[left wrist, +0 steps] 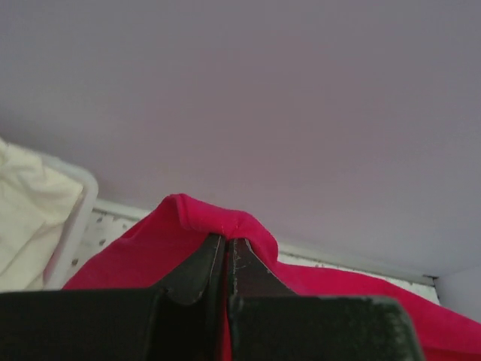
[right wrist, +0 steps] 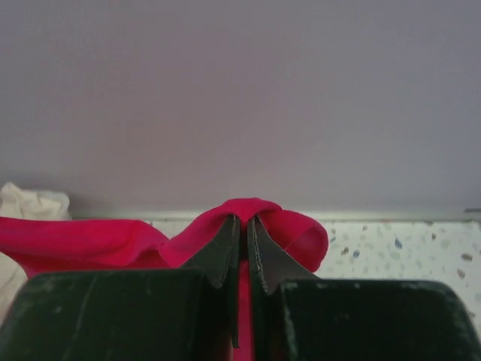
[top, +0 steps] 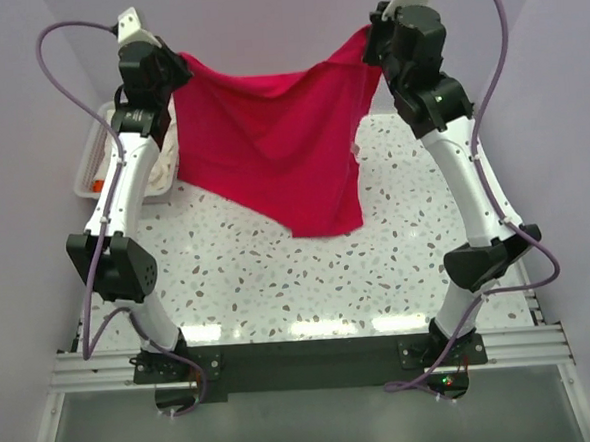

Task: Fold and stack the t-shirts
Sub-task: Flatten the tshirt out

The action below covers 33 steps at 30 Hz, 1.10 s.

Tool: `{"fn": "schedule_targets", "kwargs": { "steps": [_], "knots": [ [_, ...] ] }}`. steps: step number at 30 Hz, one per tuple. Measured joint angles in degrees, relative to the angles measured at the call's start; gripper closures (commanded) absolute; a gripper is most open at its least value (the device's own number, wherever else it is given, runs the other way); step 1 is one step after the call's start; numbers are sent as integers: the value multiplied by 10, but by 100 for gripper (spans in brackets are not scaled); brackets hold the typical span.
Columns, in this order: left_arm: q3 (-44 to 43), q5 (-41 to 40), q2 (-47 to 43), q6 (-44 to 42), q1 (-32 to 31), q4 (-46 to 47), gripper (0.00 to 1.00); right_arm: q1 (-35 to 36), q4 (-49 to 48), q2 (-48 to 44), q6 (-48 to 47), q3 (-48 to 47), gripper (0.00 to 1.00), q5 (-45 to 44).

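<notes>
1. From overhead I count two arms, two grippers and one red t-shirt (top: 270,147) up in the air. The left gripper (top: 173,70) pinches its upper left corner and the right gripper (top: 371,46) its upper right corner. The cloth hangs spread between them, sagging in the middle. Its lowest point droops over the speckled table (top: 279,282); I cannot tell whether it touches.
2. Same view, far left: one white tray (top: 93,153) sits at the table's edge, partly behind the left arm (top: 123,191). One cream t-shirt (top: 164,161) bulges from it, and one small scrap of orange fabric (top: 96,185) shows at its near wall. That makes three cloths: one red, one cream, one orange.
3. In the left wrist view, the left gripper (left wrist: 225,239) has its two dark fingers pressed together on a fold of the red t-shirt (left wrist: 150,248), which humps up over the tips. To the left are the tray rim (left wrist: 75,218) and the cream t-shirt (left wrist: 30,203) inside it. A pale wall (left wrist: 263,98) fills the rest.
4. In the right wrist view, the right gripper (right wrist: 242,219) is likewise clamped on a red fold, with the shirt stretching away leftward as a band (right wrist: 90,241). A lump of the cream t-shirt (right wrist: 30,201) peeks out beyond it, and speckled table (right wrist: 406,248) shows at right.
5. Only the overhead view shows the whole shirt, both arms and the orange scrap. Only the wrist views show the pinches up close.
</notes>
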<state>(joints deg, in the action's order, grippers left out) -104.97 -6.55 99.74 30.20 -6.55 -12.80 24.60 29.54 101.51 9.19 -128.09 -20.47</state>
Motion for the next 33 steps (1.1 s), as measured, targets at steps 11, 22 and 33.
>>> {"fn": "schedule_targets", "kwargs": {
  "steps": [11,22,33],
  "knots": [
    [-117,20,47,-8,38,125,100,-10,-205,-70,-95,40,100,-46],
    [350,37,-130,51,43,180,100,-10,-175,-350,57,589,100,-103],
    [676,22,-314,147,43,97,100,-10,27,-474,280,863,100,-1]
  ]
}}
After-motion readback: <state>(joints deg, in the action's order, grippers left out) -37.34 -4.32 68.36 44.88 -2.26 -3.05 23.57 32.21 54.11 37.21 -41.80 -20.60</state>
